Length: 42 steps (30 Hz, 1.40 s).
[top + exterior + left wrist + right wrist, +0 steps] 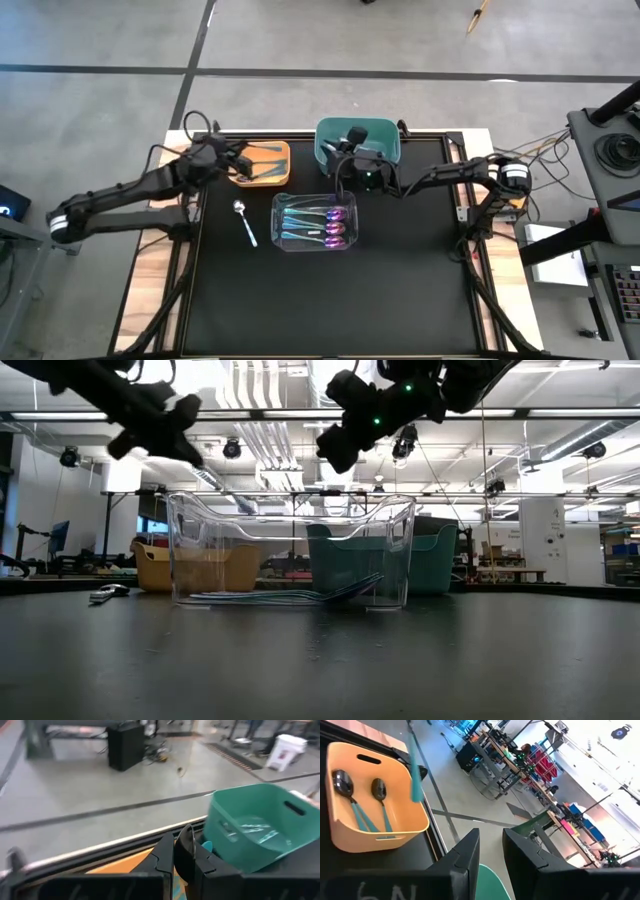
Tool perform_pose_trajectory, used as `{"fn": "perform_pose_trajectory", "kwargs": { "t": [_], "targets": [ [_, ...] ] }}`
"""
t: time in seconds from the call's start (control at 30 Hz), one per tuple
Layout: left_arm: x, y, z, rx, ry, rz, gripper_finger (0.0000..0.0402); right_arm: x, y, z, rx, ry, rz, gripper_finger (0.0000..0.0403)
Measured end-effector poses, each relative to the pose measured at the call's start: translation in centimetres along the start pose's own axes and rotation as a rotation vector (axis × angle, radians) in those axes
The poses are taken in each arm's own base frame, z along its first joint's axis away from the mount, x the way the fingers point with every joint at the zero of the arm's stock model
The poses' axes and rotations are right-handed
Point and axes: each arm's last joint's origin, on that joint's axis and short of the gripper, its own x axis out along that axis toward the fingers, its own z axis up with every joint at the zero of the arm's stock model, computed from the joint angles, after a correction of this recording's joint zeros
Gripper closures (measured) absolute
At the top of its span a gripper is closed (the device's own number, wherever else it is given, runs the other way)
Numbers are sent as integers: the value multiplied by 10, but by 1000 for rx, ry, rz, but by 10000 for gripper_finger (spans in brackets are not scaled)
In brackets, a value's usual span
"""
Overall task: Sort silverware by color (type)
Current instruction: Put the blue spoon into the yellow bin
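Observation:
My left gripper [243, 160] is shut on a dark-bowled spoon [187, 839] over the left rim of the orange bin [272, 183]. Its teal handle [414, 770] hangs above that bin, where three black-bowled spoons [360, 795] lie flat. My right gripper [352, 148] hovers by the near rim of the teal bin [385, 135], a narrow gap between its fingers [490, 847] and nothing in it. The teal bin holds shiny spoons [255, 832]. Iridescent spoons [320, 225] lie in the clear bin [290, 550]. One silver spoon [243, 220] lies flat on the mat. My left gripper pinches the spoon between its two fingers close to the bowl [189, 851]. The dark bowl stands edge-on above the fingertips, and a bit of teal handle [206, 845] shows beside it. The spoon is lifted clear, handle downward over the orange bin. The fingers hide the exact spot.
The three bins stand close together at the back of the black mat [330, 300], whose near half lies in front of them. The lone silver spoon [108, 594] lies left of the clear bin. Cables and equipment sit beyond the table's right edge [560, 200].

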Motion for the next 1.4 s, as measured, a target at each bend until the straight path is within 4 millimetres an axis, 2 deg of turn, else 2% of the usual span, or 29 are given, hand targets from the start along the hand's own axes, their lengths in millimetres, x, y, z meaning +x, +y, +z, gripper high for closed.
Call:
{"fn": "perform_pose_trajectory", "kwargs": {
  "t": [0.17,0.33,0.73,1.07,1.4],
  "targets": [
    [-12,13,-4,-26,43,64,401,4,-5,-4,39,8,-8,326],
    [-15,18,-10,-30,95,93,401,6,-7,-6,63,13,-13,326],
    [6,9,-21,14,179,136,402,6,-6,-7,93,19,0,326],
    [23,-3,-19,66,235,164,401,6,-5,-8,98,31,9,326],
    [36,-3,-26,61,275,212,401,6,-5,-9,97,36,12,326]
  ]
}}
